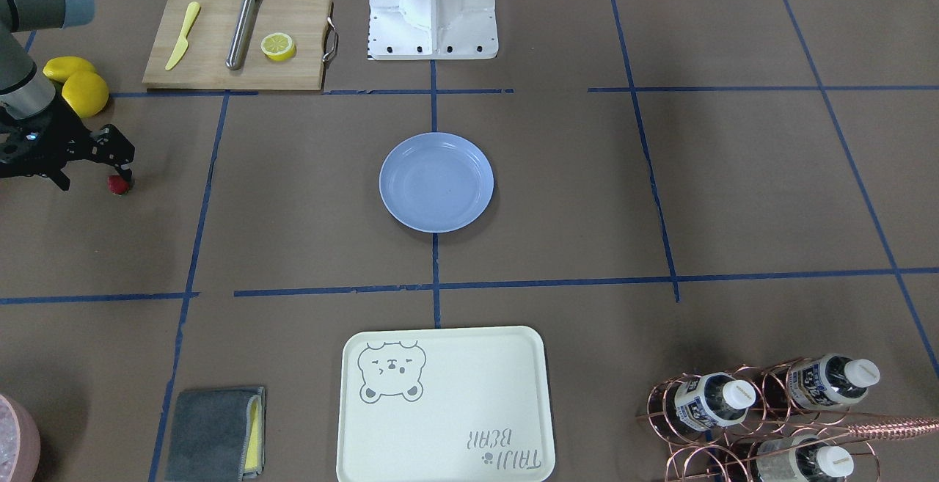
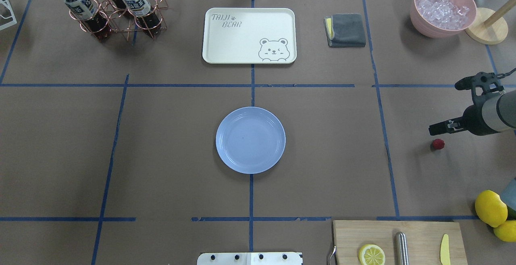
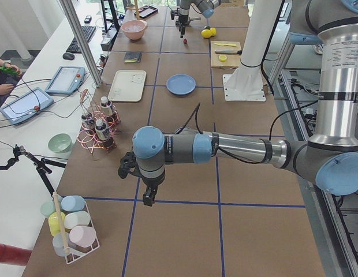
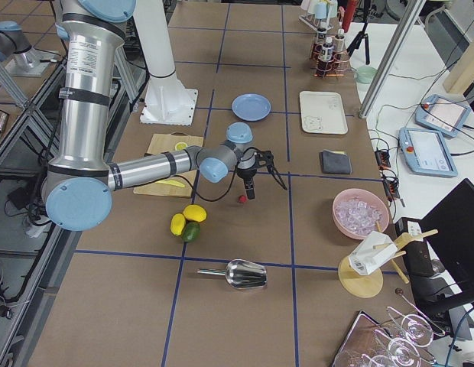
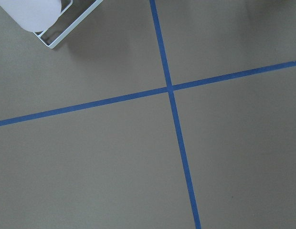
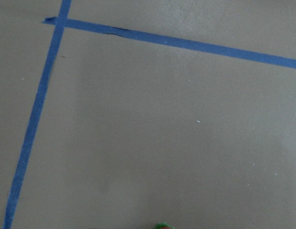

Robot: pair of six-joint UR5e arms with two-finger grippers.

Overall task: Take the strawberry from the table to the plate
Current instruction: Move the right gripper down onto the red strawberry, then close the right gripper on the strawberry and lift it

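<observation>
Overhead view, worked left to right.

Far left: no sign of the left gripper (image 3: 137, 183) overhead. Caught only by the table-end camera on that side, hanging over bare table (image 2: 169, 136), well apart from plate and berry. Cannot tell whether spread or closed. Left wrist camera: tape lines (image 5: 170, 88) and a corner of the white rack with a pale cup, no fingers in frame.

Centre: found plate (image 2: 250, 140) bare, nothing on it. Placement not done.

Right of centre to right edge: located right gripper (image 2: 443, 107) low over the table, fingers spread wide, nothing held between them. Located strawberry (image 2: 438, 144) resting on the table just beside the finger nearer the robot, outside the gap rather than within it, going by the overhead view. Same reading from the front-facing view: berry just under one fingertip; touching or apart, cannot tell. Right wrist camera: only a sliver of green cap at the bottom edge, so not centred under the wrist. Berry well apart from plate. Farther right, toward the robot: lemons (image 2: 492, 208), not involved.

Judged progress: approach to the berry close to finished, with grasp, lift, carry to plate and release all left to do. Judged next need: a small shift to bring the berry between the fingers before closing. Risk noted: small round berry, likely to roll off if nudged by a single finger.
</observation>
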